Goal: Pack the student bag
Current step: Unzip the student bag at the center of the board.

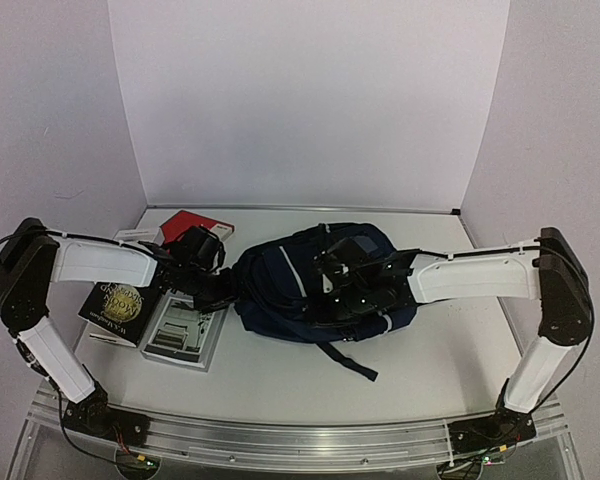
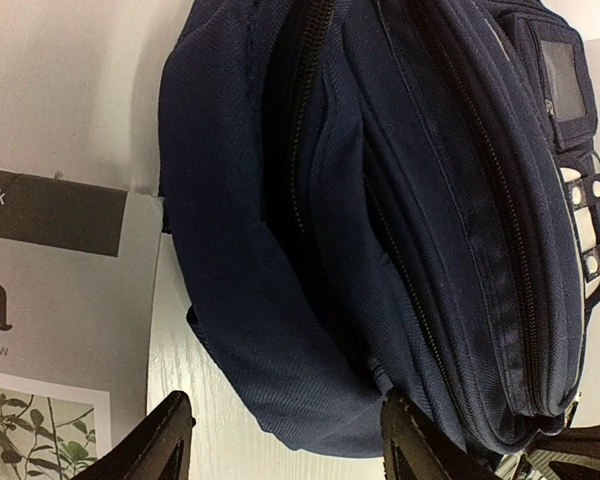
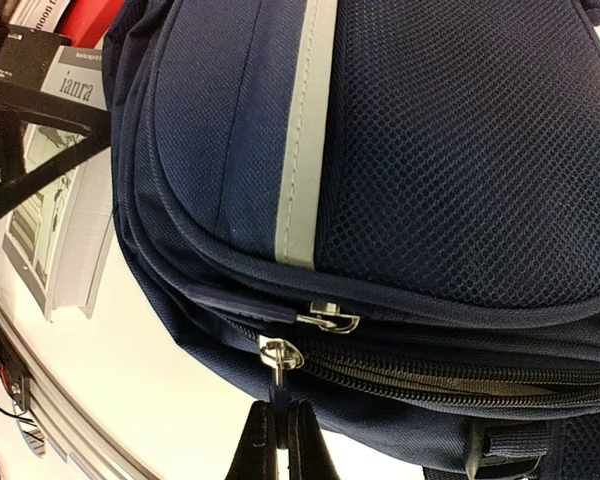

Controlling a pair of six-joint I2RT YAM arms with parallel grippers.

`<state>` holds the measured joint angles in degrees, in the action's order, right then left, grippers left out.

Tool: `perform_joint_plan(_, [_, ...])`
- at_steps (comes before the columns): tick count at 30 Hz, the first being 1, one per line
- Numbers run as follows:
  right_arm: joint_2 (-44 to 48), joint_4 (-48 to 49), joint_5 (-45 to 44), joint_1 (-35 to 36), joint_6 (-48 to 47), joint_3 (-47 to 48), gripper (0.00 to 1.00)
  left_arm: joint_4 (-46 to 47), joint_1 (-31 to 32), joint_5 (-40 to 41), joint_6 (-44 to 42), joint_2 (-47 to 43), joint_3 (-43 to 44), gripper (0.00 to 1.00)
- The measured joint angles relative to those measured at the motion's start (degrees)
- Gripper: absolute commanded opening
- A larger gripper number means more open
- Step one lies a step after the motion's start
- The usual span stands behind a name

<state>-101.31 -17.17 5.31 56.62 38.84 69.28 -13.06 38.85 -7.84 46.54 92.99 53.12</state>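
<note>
The student bag [image 1: 320, 285], navy blue with a grey stripe [image 3: 305, 130], lies on its side in the middle of the white table [image 1: 280, 385]. My left gripper [image 1: 225, 290] is at the bag's left end, its jaws open. In the left wrist view the bag's rounded fabric edge [image 2: 280, 330] sits just ahead of and between the fingers [image 2: 160, 445], with a dark gap showing along an open zipper [image 2: 300, 150]. My right gripper [image 3: 283, 415] is shut on the dark pull tab of a zipper slider [image 3: 279, 352] on the bag's side. A second slider [image 3: 330, 320] lies just above it.
Left of the bag lie a white book [image 1: 185, 330], a dark book with a gold emblem [image 1: 120, 300] and a red book [image 1: 195, 222] behind. The white book's cover [image 2: 50, 300] is close beside my left gripper. A dark strap [image 1: 345, 360] trails towards the front.
</note>
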Motion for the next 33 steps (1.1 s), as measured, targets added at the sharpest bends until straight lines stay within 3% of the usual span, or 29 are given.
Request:
perform_joint_plan(10, [1.4, 0.0, -0.5, -0.1, 0.2, -1.1, 0.00, 6.0, 0.0, -0.1, 0.3, 0.6, -0.3, 0.63])
perform_joint_plan(19, [1.5, 0.0, -1.0, -0.1, 0.2, -1.3, 0.00, 9.9, 0.0, 0.0, 1.7, -1.3, -2.5, 0.76])
perform_joint_plan(23, [1.5, 0.0, -1.0, -0.1, 0.2, -1.4, 0.00, 10.4, 0.0, 0.0, 2.3, -0.9, -2.5, 0.75])
perform_joint_plan(27, [2.3, -0.1, -1.1, -0.1, 0.3, -1.9, 0.00, 10.1, 0.0, 0.0, 3.1, 1.1, -1.8, 0.61])
perform_joint_plan(33, [2.9, -0.4, -1.3, -0.1, 0.4, -1.9, 0.00, 10.8, 0.0, -1.0, 4.3, 4.9, -0.9, 0.26])
